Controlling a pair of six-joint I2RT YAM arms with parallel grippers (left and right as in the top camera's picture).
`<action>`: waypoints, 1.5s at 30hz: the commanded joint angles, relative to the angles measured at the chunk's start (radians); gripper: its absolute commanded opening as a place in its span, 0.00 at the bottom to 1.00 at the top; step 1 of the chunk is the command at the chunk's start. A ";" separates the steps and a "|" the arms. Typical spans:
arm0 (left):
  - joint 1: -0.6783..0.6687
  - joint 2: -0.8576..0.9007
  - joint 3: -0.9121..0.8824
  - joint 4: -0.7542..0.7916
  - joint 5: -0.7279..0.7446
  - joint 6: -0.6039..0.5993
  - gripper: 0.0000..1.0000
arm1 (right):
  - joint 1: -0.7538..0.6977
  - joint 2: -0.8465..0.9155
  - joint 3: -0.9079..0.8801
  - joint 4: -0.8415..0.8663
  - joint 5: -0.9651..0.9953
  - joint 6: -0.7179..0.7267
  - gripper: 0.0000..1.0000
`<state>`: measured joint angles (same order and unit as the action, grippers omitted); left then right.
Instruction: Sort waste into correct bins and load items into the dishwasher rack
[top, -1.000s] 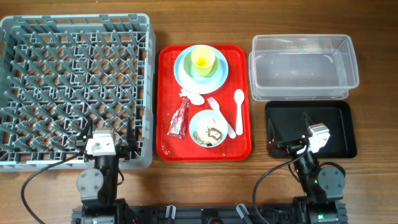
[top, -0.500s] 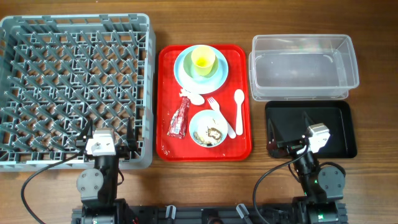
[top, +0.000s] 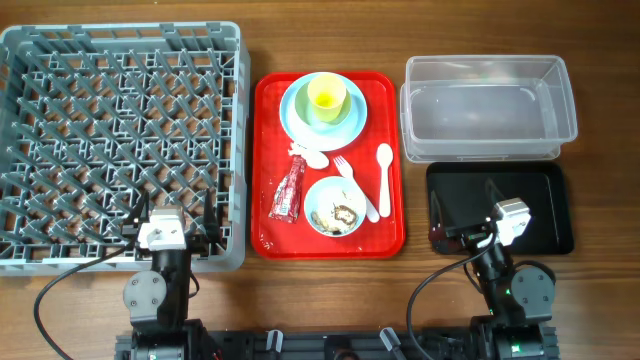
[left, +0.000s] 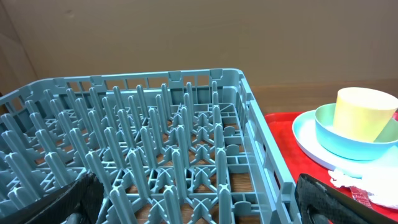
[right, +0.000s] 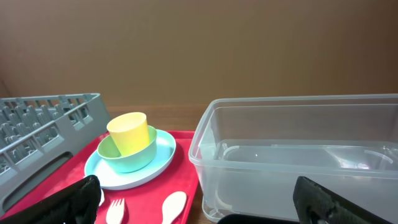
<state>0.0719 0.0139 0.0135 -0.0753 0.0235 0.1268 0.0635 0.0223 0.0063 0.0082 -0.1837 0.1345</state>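
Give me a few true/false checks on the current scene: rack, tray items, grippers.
1. The yellow cup sits in the blue-green bowl on the blue plate. True.
2. The dishwasher rack holds the plate. False: it holds no dishes.
3. The red wrapper lies in the rack. False: it lies on the red tray.
4. The white bowl holds food scraps. True.
5. Both grippers are shut on cutlery. False: the left gripper and right gripper are open; the fork and spoon lie on the red tray.

Wooden table (top: 320, 40), grey rack (top: 240, 150), red tray (top: 385, 225), clear tub (top: 490, 115), black tray (top: 545, 190)
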 joint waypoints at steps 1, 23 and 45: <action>-0.005 -0.006 -0.008 0.000 -0.006 0.012 1.00 | -0.002 0.007 -0.001 0.030 -0.023 0.082 0.99; -0.005 -0.006 -0.008 0.000 -0.006 0.012 1.00 | -0.002 0.534 0.792 -0.536 -0.117 0.012 1.00; -0.005 -0.006 -0.008 0.000 -0.006 0.012 1.00 | 0.520 1.070 1.170 -0.849 0.029 -0.018 1.00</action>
<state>0.0719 0.0139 0.0132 -0.0750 0.0235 0.1268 0.4450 1.0187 1.1549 -0.8806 -0.2626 0.0853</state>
